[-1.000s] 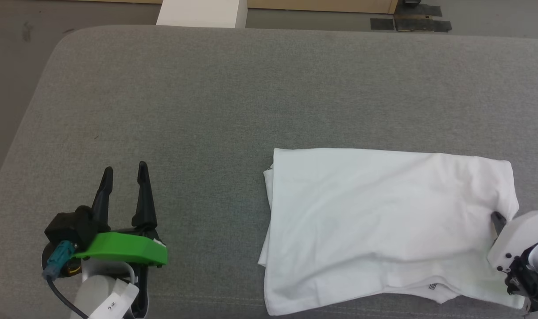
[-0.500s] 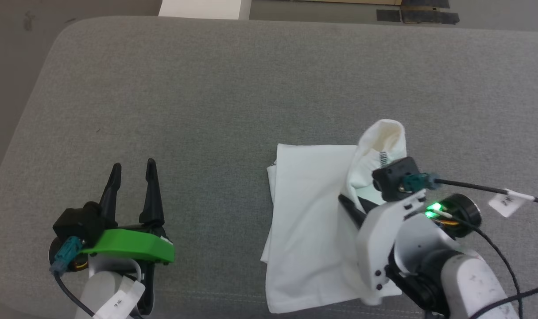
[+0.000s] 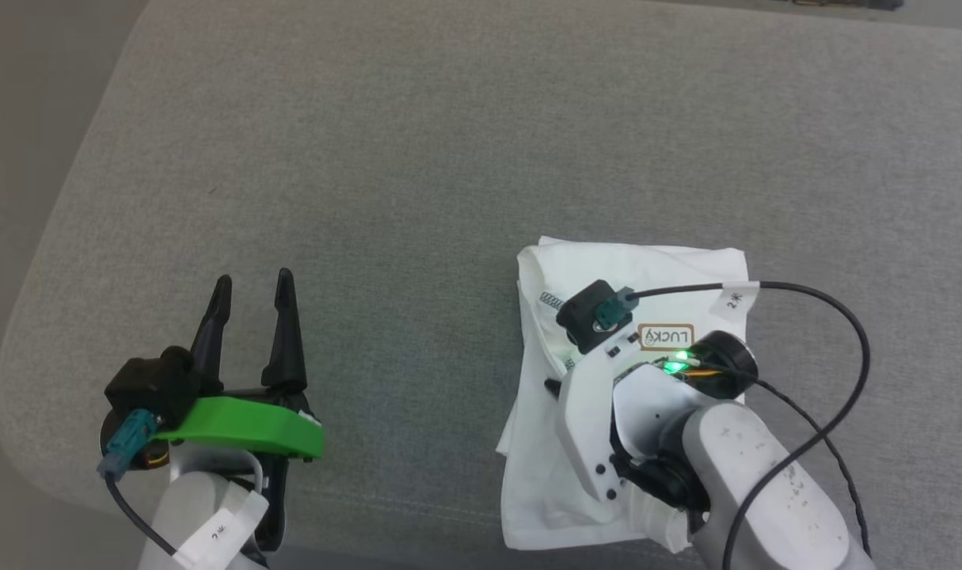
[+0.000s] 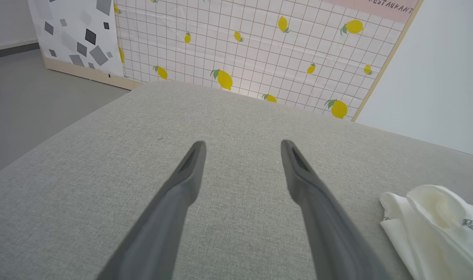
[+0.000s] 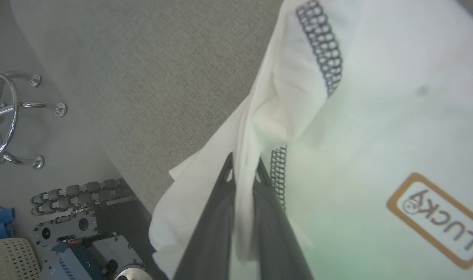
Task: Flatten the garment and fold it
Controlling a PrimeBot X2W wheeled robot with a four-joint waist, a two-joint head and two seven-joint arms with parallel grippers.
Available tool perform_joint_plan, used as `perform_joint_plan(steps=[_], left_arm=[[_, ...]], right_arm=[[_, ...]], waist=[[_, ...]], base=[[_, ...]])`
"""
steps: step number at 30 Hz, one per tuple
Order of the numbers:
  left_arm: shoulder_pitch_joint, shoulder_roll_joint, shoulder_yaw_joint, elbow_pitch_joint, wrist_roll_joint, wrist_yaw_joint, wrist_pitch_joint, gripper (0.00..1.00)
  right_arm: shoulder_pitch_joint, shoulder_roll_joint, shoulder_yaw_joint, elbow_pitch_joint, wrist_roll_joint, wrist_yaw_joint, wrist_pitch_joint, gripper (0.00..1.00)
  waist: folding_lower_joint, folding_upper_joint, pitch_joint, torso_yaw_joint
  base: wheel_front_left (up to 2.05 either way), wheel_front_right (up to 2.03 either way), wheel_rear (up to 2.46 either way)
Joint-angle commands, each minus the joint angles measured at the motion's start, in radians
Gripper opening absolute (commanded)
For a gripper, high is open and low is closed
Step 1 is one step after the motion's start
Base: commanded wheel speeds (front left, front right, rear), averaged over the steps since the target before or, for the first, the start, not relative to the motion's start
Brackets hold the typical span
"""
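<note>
The garment (image 3: 686, 273) is a white shirt lying doubled over on the grey cushion (image 3: 449, 158), with a "LUCKY" label (image 3: 666, 337) facing up and dark zigzag stitching near its left edge. My right gripper (image 3: 553, 388) hovers over the garment's left part. In the right wrist view, the right gripper (image 5: 244, 171) is shut on a raised fold of the garment (image 5: 376, 97). My left gripper (image 3: 254, 277) rests well to the left, open and holding nothing. In the left wrist view, the left gripper (image 4: 243, 143) points along the bare cushion, with the garment (image 4: 435, 221) at the lower right.
The cushion's rounded left edge (image 3: 45, 261) drops to grey floor (image 3: 21, 95). A lemon-patterned panel (image 4: 259, 46) stands beyond the cushion's far side. In the right wrist view, a chrome chair base (image 5: 2, 116) and the robot's base (image 5: 76, 241) lie below the cushion's edge.
My right gripper has carried the garment's right edge up and over to the left, doubling the cloth and turning up the label. The head view has tilted down. The left gripper has stayed open and still.
</note>
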Motion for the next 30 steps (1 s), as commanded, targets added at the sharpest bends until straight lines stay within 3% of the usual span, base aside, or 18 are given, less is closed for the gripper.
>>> perform_joint_plan(steps=[1,2,3,7,11,16,21,26,30], left_arm=[[-0.015,-0.003,0.000,-0.001,-0.004,-0.007,-0.004,1.00],[-0.015,-0.003,0.001,0.000,-0.004,-0.007,-0.004,1.00],[-0.014,-0.003,0.001,0.000,-0.005,-0.007,-0.004,1.00],[-0.009,-0.003,0.005,0.005,-0.004,-0.007,-0.004,1.00],[-0.005,-0.003,0.012,0.015,0.001,-0.007,-0.004,1.00],[0.011,-0.003,0.020,0.011,0.008,-0.007,-0.004,1.00],[0.029,-0.003,0.022,0.005,0.014,-0.007,-0.004,1.00],[0.042,-0.003,0.030,-0.002,0.019,-0.007,-0.004,1.00],[0.044,-0.003,0.030,-0.004,0.022,-0.007,-0.004,1.00]], right_arm=[[-0.020,-0.001,0.011,0.021,0.016,-0.002,-0.010,0.32],[-0.027,-0.001,0.016,0.038,0.026,-0.002,-0.012,0.88],[-0.031,-0.001,0.019,0.048,0.032,-0.002,-0.013,1.00],[-0.041,-0.001,0.029,0.047,0.071,-0.002,-0.058,1.00],[-0.030,-0.001,0.004,-0.034,0.126,-0.002,-0.175,1.00],[0.014,-0.001,-0.096,-0.193,0.183,-0.002,-0.392,1.00],[0.109,-0.001,-0.274,-0.307,0.228,-0.002,-0.560,1.00],[0.213,-0.001,-0.447,-0.253,0.416,-0.002,-0.643,1.00],[0.253,-0.001,-0.494,-0.137,0.583,-0.002,-0.623,1.00]], waist=[[0.0000,-0.0001,0.009,0.008],[0.0000,-0.0001,0.009,0.008],[0.0000,-0.0001,0.008,0.007],[0.0000,-0.0001,-0.002,-0.001],[0.0000,-0.0001,-0.025,-0.015],[0.0000,-0.0001,-0.058,-0.045],[0.0000,-0.0001,-0.090,-0.074],[0.0000,-0.0001,-0.108,-0.102],[0.0000,-0.0001,-0.110,-0.111]], base=[[0.00,0.00,0.00],[0.00,0.00,0.00],[0.00,0.00,0.00],[0.00,0.00,0.00],[0.00,0.00,0.00],[0.00,0.00,0.00],[0.00,0.00,0.00],[0.00,0.00,0.00],[0.00,0.00,0.00]])
